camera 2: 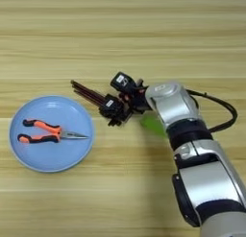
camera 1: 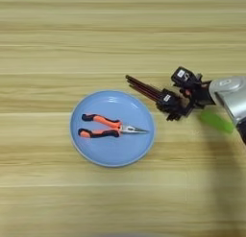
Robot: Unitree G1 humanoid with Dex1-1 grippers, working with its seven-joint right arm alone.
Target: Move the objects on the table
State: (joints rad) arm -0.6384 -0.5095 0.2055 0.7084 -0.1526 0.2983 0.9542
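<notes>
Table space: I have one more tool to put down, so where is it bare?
The table is bare beyond the plate and in front of it. It is crowded right of the plate: hex keys, claw, green piece.

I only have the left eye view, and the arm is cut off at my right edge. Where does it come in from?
Observer: In the right eye view the silver forearm rises from the bottom right corner, then bends left at the wrist toward the pincer, which is at the hex-key set.
Operator: Anything trailing off the wrist that might snag?
Observer: Yes. A black cable loops out to the right of the wrist and curves back in to the arm lower down.
</notes>
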